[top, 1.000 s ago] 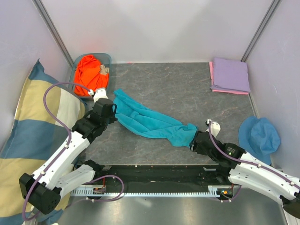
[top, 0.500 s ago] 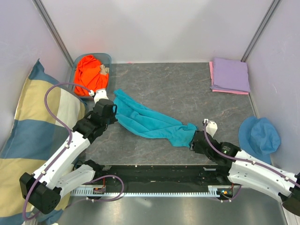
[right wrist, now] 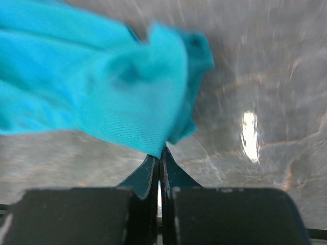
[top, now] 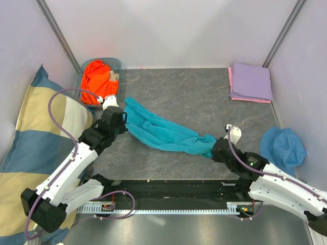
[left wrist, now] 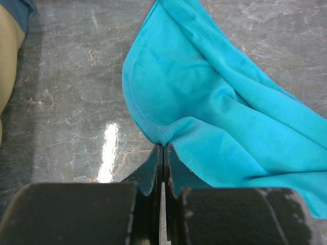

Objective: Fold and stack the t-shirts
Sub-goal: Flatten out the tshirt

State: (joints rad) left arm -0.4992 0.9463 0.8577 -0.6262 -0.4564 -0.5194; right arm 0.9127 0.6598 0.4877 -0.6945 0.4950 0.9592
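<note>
**Teal shirt pinched at both ends, bunched in between**

Teal t-shirt (top: 163, 132) lies in a twisted, rope-like band across the grey surface (top: 189, 97), running from back left to front right. The left tool (left wrist: 162, 148) is closed tight on a fold of its hem. The right tool (right wrist: 160, 155) is likewise closed on a small point of cloth at the other end, though that view is blurred.

Both grips take only a sliver of fabric. A firm pull apart to spread the shirt could likely slip one end free, and the right one looks the thinner hold. The cloth is gathered on itself, so lifting it may leave it twisted rather than flat, which would spoil any fold.

One tub (top: 116, 64) stands at the far left corner, holding the crumpled orange t-shirt (top: 97, 80). The folded lavender t-shirt (top: 250, 80) sits on the pink t-shirt (top: 231, 76) at the far right, in no container.
</note>
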